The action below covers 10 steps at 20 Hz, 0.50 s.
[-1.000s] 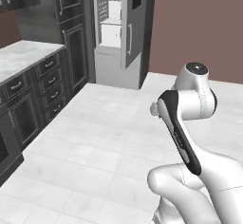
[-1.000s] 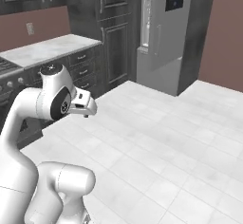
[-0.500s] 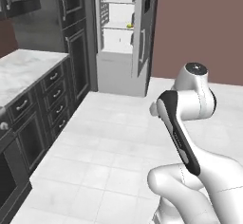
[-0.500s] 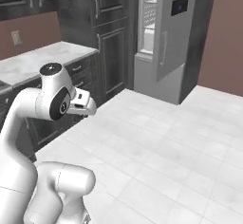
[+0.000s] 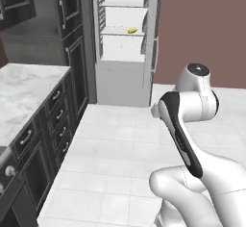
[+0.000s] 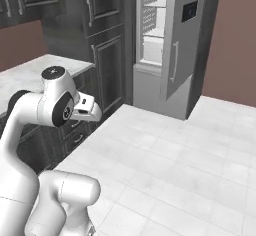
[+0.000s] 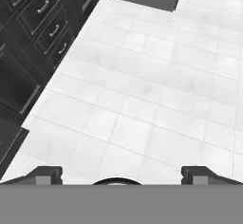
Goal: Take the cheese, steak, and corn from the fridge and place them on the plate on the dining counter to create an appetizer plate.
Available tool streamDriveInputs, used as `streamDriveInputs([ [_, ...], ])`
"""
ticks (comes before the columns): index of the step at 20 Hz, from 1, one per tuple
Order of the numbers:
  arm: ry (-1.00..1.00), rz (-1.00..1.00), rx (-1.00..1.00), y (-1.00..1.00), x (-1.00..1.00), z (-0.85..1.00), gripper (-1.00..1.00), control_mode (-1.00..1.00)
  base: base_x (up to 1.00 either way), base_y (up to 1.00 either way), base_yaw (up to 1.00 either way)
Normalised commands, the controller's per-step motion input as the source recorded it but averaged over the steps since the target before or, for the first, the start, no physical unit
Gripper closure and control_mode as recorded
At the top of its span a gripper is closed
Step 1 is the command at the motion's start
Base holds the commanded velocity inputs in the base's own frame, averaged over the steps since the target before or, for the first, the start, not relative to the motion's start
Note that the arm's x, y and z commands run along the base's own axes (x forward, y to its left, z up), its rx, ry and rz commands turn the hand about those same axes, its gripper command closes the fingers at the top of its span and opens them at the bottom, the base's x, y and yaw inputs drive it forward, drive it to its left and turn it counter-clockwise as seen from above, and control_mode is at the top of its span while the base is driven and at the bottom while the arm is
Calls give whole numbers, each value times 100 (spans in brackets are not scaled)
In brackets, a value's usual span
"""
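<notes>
**Closing in on the open fridge, nothing picked up so far**

Approach phase, by the look of it: the fridge (image 5: 126, 38) stands open at twelve o'clock in the left base view, white shelves showing, and a small yellow item that reads as the corn (image 5: 132, 30) sits on a middle shelf. Cheese and steak can't be made out at this range. The gripper (image 7: 121, 173) points down at bare white floor tiles (image 7: 156, 90), jaws spread wide and empty, the two dark tips far apart at six o'clock in the hand view.

Next up, I'd judge, the base needs to roll nearer, and the arm must unfold and lift to shelf height before any reach.

Room to move: a broad lane of tile runs straight ahead. At nine o'clock the dark cabinets (image 5: 57, 125) and marble-topped counter (image 5: 24, 91) edge that lane, handles sticking out. The fridge door (image 6: 187, 45) hangs open at one o'clock in the right base view — a hard edge to clear on the reach in.
</notes>
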Motion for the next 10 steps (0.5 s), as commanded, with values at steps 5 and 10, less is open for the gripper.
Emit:
streamDriveInputs([
  [5, 0, 0, 0, 0, 0, 0, -100, 100, 93, 54, -26],
  [10, 0, 0, 0, 0, 0, 0, -100, 100, 86, 56, -26],
])
